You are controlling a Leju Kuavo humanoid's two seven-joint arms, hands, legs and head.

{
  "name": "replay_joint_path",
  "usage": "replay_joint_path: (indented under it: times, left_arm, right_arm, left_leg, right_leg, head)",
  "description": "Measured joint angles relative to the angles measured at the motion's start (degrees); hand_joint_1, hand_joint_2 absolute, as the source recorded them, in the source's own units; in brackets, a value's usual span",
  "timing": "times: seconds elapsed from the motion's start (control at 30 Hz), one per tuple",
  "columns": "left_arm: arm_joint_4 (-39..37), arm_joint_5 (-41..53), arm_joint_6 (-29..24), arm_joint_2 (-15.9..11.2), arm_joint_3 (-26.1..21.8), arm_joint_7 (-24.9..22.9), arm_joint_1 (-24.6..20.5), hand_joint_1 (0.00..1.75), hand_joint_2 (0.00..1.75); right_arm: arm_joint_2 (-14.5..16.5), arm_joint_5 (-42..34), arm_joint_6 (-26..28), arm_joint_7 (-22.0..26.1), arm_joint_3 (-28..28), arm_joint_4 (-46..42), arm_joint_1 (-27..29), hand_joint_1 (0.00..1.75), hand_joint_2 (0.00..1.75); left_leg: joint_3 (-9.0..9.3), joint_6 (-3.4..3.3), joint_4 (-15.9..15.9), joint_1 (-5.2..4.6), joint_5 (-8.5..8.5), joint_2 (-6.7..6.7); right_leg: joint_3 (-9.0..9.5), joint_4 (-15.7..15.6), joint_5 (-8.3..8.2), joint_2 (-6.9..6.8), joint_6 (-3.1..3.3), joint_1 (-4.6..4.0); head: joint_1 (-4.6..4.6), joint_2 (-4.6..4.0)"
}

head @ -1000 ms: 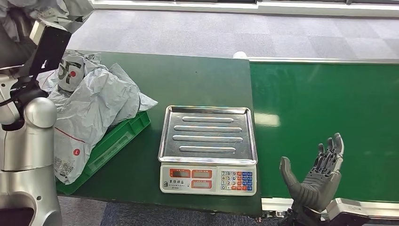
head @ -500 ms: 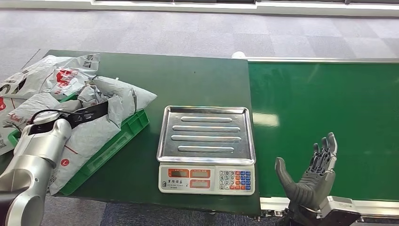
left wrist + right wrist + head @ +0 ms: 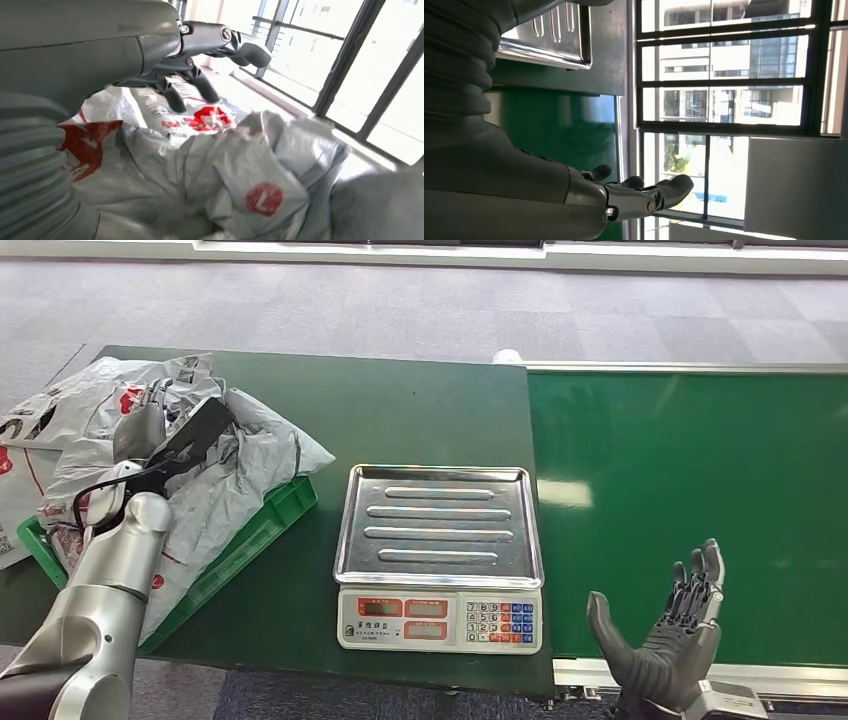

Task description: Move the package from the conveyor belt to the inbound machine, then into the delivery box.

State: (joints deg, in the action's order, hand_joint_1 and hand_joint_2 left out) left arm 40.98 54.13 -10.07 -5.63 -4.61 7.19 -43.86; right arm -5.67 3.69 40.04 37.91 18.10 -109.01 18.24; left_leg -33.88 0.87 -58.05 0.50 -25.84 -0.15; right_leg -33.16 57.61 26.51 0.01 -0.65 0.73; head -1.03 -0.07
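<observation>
The left hand point(image 3: 190, 435), fingers spread and empty, has dropped onto the grey plastic mailer packages point(image 3: 225, 480) in the green plastic crate point(image 3: 250, 535), so delivery looks done; the right hand point(image 3: 665, 640) waits open-palmed beside the silver-trayed weighing scale point(image 3: 440, 525).

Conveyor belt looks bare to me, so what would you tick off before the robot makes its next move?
1. Package on the conveyor belt to pick: not ok, none in view.
2. Scale tray free for a package: ok.
3. Right hand open, holding nothing, at the belt's near edge: ok.
4. Left hand holding nothing above the grey packages: ok, fingers spread in the left wrist view.
5. Green crate has room for more: cannot tell, packages are heaped above its rim.
</observation>
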Motion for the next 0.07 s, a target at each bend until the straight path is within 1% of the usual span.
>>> replay_joint_path:
  times: [0.07]
  left_arm:
    - [3.02, -3.72, -2.07, 0.52, -0.65, 1.97, 1.38, 0.00, 1.75]
  right_arm:
    - [0.18, 0.09, 0.00, 0.05, -0.19, -0.18, 0.30, 0.00, 1.75]
  left_leg:
    - [-0.02, 0.00, 0.00, 0.00, 0.00, 0.02]
  right_leg:
    - [-0.03, 0.00, 0.00, 0.04, 0.00, -0.02]
  head:
    - [0.00, 0.00]
